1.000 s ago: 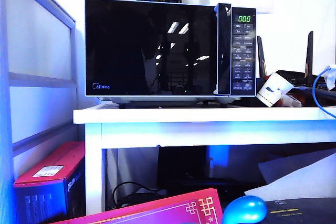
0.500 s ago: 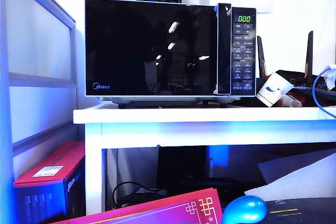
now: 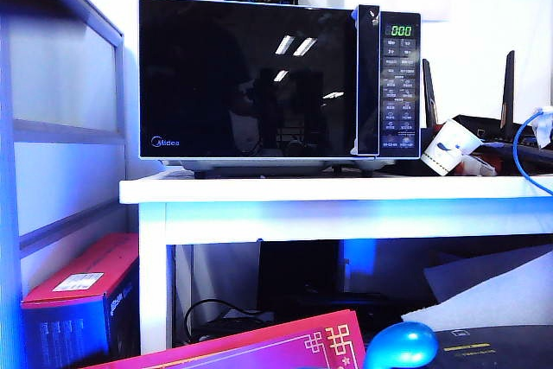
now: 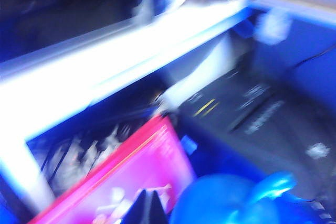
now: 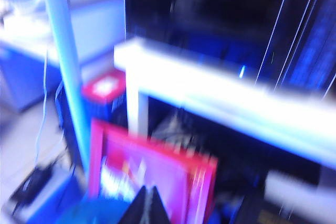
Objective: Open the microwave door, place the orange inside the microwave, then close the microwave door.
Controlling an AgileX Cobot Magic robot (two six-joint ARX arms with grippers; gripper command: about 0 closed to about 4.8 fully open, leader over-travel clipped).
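Observation:
The black-and-silver microwave stands on a white table. Its glossy black door is shut, with the handle strip beside the button panel. The orange is out of view in every frame. Only a dark part of one of my arms shows in the exterior view, at the top left. In the blurred left wrist view my left gripper is shut and empty, low over a pink box, below the table's edge. In the blurred right wrist view my right gripper is also shut and empty, over the same pink box, with the microwave dark above.
A tipped white paper cup, a blue cable and black antennas sit right of the microwave. Under the table lie a red box, a pink box and a round blue object. A panelled partition stands at the left.
The reflections in the glass door have shifted, and a dark part of one of my arms has come into view at the top left. The microwave, its shut door and the cup stay where they were.

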